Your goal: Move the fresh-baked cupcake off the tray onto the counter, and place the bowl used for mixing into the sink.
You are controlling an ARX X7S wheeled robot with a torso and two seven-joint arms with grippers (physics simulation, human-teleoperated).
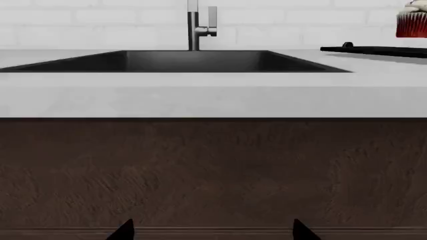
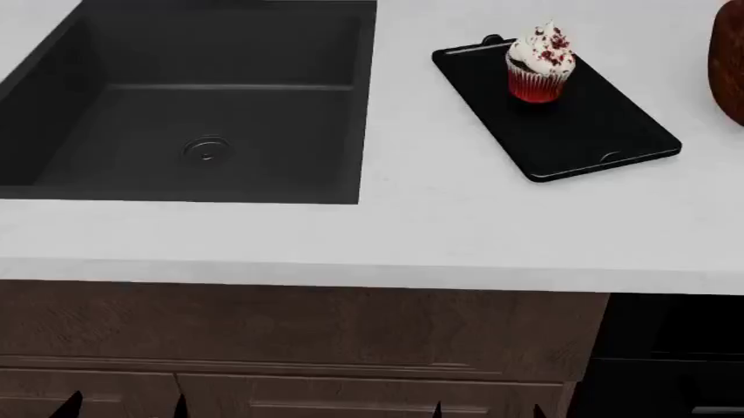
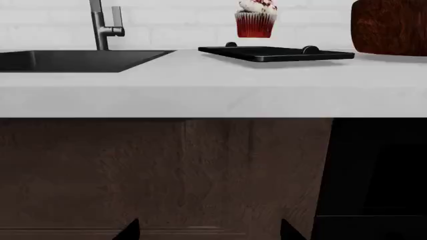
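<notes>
Bowl cut off at frame edge; cupcake on tray

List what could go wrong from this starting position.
1. The cupcake stands tall on a narrow base at the far end of the tray; a clumsy grasp may topple it or smear the frosting.
2. The bowl is mostly out of the head view, so reaching for it is partly blind.
3. Both tools sit below the counter edge and could strike it when rising.

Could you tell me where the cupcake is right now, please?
In the head view, the cupcake stands on the tray's far end, right of the sink.
</notes>
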